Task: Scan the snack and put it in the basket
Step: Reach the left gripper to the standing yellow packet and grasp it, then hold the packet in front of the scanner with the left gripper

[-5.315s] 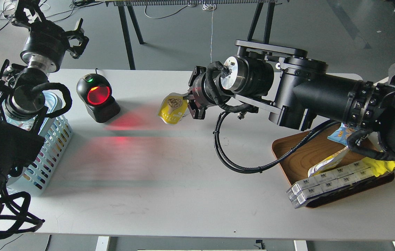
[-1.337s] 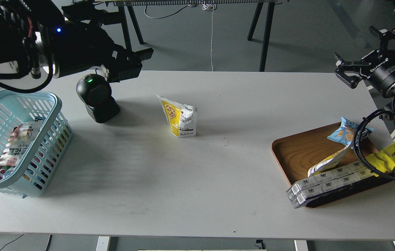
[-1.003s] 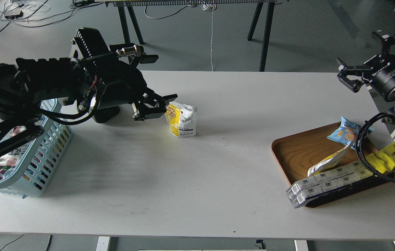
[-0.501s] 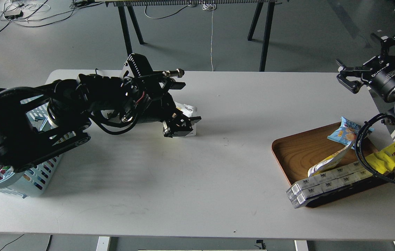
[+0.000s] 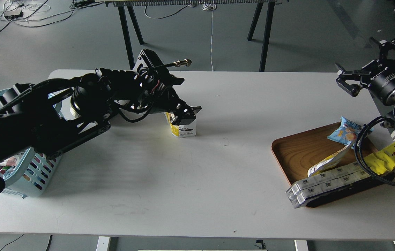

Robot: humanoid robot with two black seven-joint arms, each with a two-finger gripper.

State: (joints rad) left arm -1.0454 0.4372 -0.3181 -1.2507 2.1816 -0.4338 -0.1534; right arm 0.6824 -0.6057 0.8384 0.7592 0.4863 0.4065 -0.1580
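Note:
The snack (image 5: pixel 183 129), a yellow-and-white pouch, stands upright on the white table a little left of centre. My left arm reaches in from the left, and my left gripper (image 5: pixel 184 113) sits over the pouch's top with its fingers open around it. The top of the pouch is hidden. The light blue basket (image 5: pixel 41 168) stands at the table's left edge, mostly covered by my left arm, with packets inside. My right gripper (image 5: pixel 370 64) is open and empty, raised at the far right, well away from the pouch.
A brown wooden tray (image 5: pixel 302 153) at the right holds a small blue packet (image 5: pixel 347 130), a bright yellow cartoon-face packet (image 5: pixel 394 153) and a row of white boxes (image 5: pixel 326 181). The scanner is hidden behind my left arm. Bare table (image 5: pixel 183 181) lies in front.
My right gripper let the pouch go on the table and drew back to the right. My left arm swung in from the basket side, and its gripper came down to the pouch's top.

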